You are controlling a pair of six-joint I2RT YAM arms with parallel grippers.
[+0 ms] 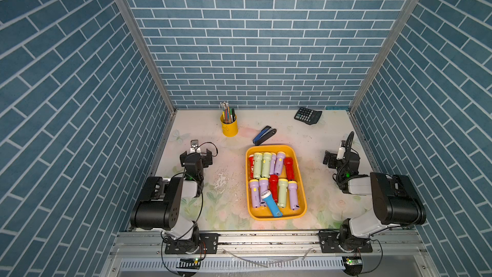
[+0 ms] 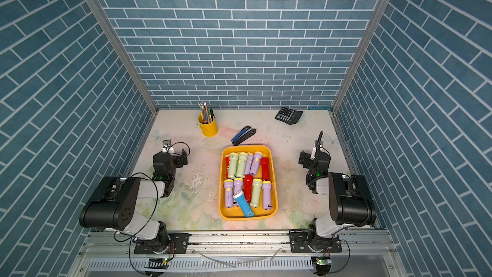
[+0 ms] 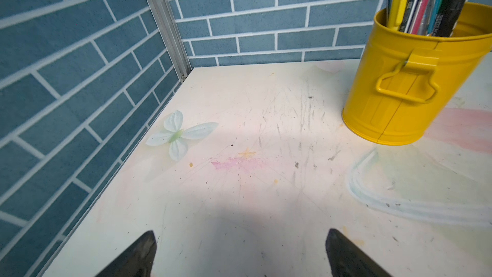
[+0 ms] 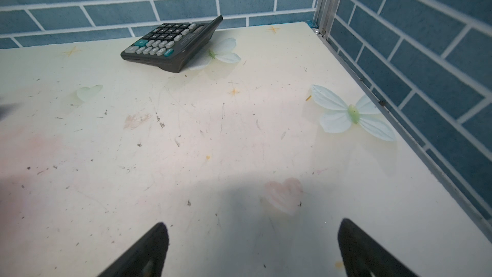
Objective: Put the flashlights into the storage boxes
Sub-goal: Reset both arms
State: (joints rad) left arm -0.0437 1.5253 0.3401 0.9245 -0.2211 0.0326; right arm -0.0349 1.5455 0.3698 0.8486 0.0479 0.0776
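Note:
The yellow storage box (image 1: 266,146) (image 2: 247,146) lies mid-table in both top views. Several flashlights lie inside it in two rows: pale green (image 1: 257,165), lilac (image 1: 254,193) and red (image 1: 289,167). A blue flashlight (image 1: 271,203) (image 2: 243,204) rests slantwise on top, near the front rim. I see no flashlight outside the box. My left gripper (image 1: 196,155) (image 3: 241,235) hangs open and empty over bare table to the box's left. Right of the box, my right gripper (image 1: 339,155) (image 4: 253,225) is open too, with nothing between its fingers.
A yellow pen cup (image 1: 229,126) (image 3: 415,75) stands at the back left. Just behind the box lies a blue-and-black stapler (image 1: 264,135). A black calculator (image 1: 308,115) (image 4: 173,43) sits at the back right. Brick-patterned walls close three sides.

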